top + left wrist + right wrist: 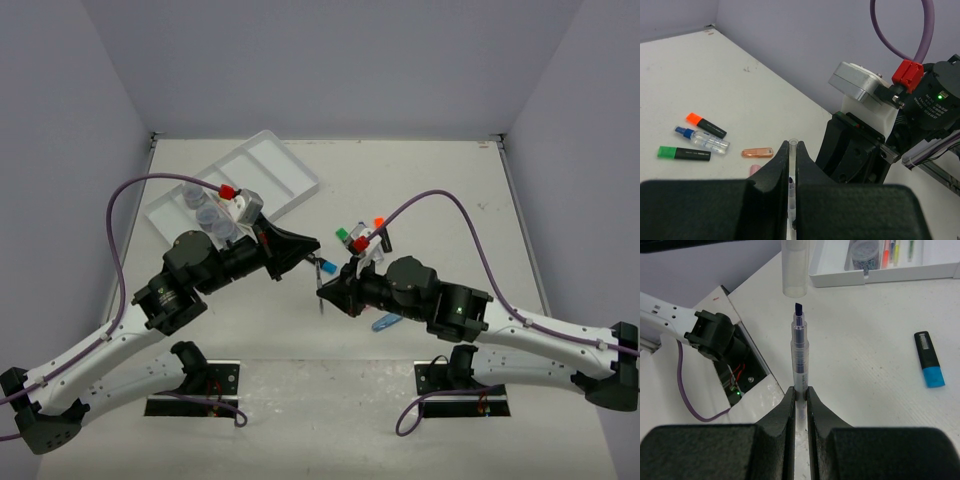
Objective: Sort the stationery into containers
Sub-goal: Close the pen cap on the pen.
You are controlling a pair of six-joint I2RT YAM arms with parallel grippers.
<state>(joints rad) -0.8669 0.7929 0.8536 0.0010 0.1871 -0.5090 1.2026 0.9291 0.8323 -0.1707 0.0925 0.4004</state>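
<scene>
**Cap and pen nose to nose at mid-table**

The left fingers [785,159] are pinched shut on a clear cap [796,267]. The right fingers [791,395] are clamped on an uncapped pen [800,355]. Its blue chisel tip points at the cap's open mouth, just short of it. The two arms face each other closely, with little room between them.

Walls close off the table [440,180] on the left, far and right sides; its widest stretch lies toward the far right corner. The white tray [278,165] sits askew at far left behind the left arm, with round jars [207,215] in one compartment.

Just beyond the right arm lie a green-capped highlighter [684,153], an orange-capped highlighter [706,125], a blue-capped bottle [702,140] and an orange oblong piece [757,152]. A blue-capped highlighter [929,360] lies apart.
</scene>
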